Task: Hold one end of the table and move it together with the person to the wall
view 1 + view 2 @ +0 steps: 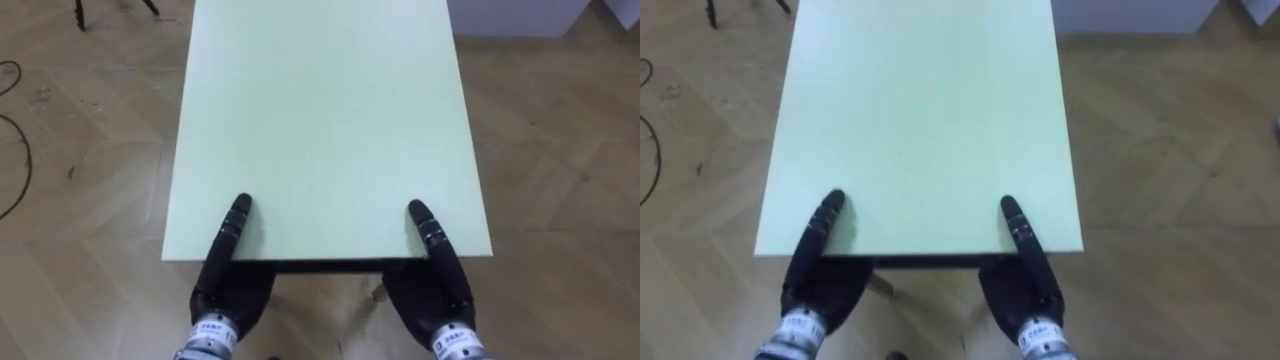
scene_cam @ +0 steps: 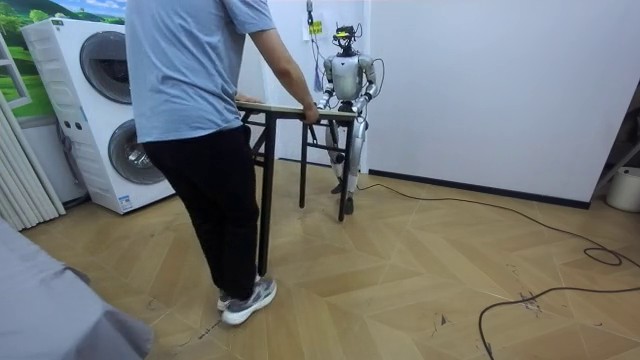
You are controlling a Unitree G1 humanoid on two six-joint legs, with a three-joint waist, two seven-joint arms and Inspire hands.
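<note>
Bench (image 1: 320,120) right in front of me: long rectangular top, pale green, smooth and matte, square corners, with a dark frame showing under the near edge. My left hand (image 1: 228,290) is at the near left corner and my right hand (image 1: 432,295) at the near right corner. Both are black and jointed. On each hand the thumb lies straight and flat on the top, pointing away from me, with the palm against the edge just below. The rest of each hand is tucked under the top and hidden, so I cannot tell how far either one is closed on the bench.

Floor (image 1: 560,150) is light wood parquet in a herringbone pattern.

In the room view I stand at the far short end of the bench, close to a plain white wall (image 2: 500,90). Its legs (image 2: 265,190) are thin dark metal, braced near the top. A person (image 2: 190,100) stands at the opposite end with their back to the camera, one hand (image 2: 310,112) on the top's edge. Two boxy white washing machines (image 2: 110,110) with round doors are stacked at the room view's left
</note>
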